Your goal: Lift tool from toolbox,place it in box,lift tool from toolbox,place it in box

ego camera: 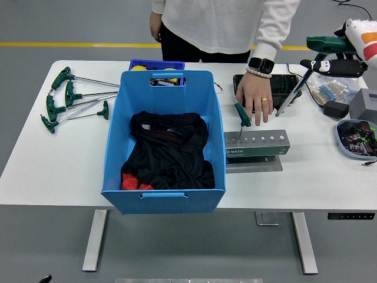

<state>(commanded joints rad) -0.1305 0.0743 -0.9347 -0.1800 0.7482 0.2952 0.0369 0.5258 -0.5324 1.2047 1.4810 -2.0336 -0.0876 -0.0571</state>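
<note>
T-handle tool (297, 82) clenched in my right hand (337, 59), clear of toolbox (254, 144); I'd swing left, keep shaft above blue box (165, 132) rim; mind person's hand (254, 97).

Open tabletop at lower right; blocked centre-left by the blue bin (164, 137), behind the tool rack (255, 145) by a person's hand (254, 98).

White robot forearm (362, 32) with orange band; person's white sleeve (275, 23), black watch (260, 64), bead bracelet (257, 72).
</note>
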